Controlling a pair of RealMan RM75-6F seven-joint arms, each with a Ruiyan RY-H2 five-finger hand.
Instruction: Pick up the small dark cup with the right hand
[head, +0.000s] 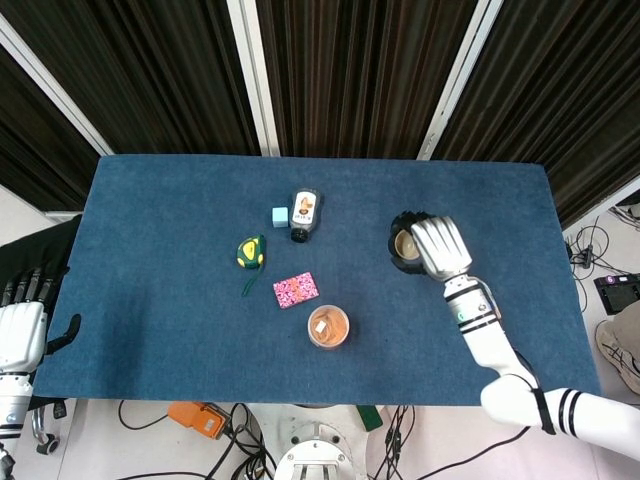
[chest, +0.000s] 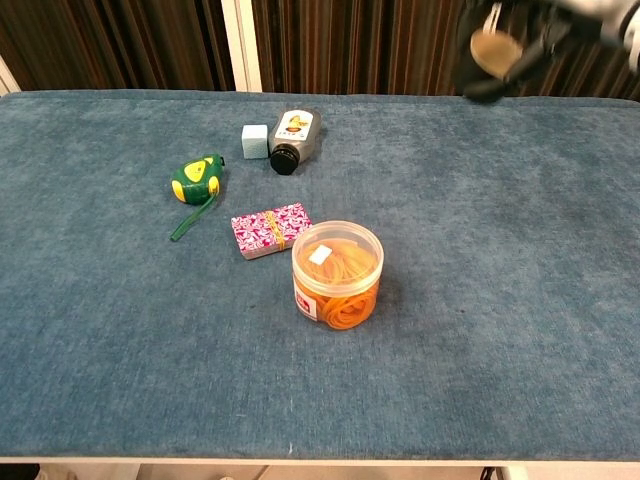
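My right hand (head: 438, 248) grips the small dark cup (head: 404, 243), a black cup with a tan inside, and holds it high above the right half of the blue table. In the chest view the cup (chest: 494, 52) and the right hand (chest: 535, 30) show blurred at the top edge, well above the table surface. My left hand (head: 22, 322) hangs off the table's left edge with its fingers apart and nothing in it.
On the blue table (head: 150, 300) lie a clear tub of orange bands (chest: 337, 275), a pink patterned box (chest: 270, 229), a green and yellow tape measure (chest: 196, 180), a dark bottle on its side (chest: 293, 138) and a small pale blue cube (chest: 255, 140).
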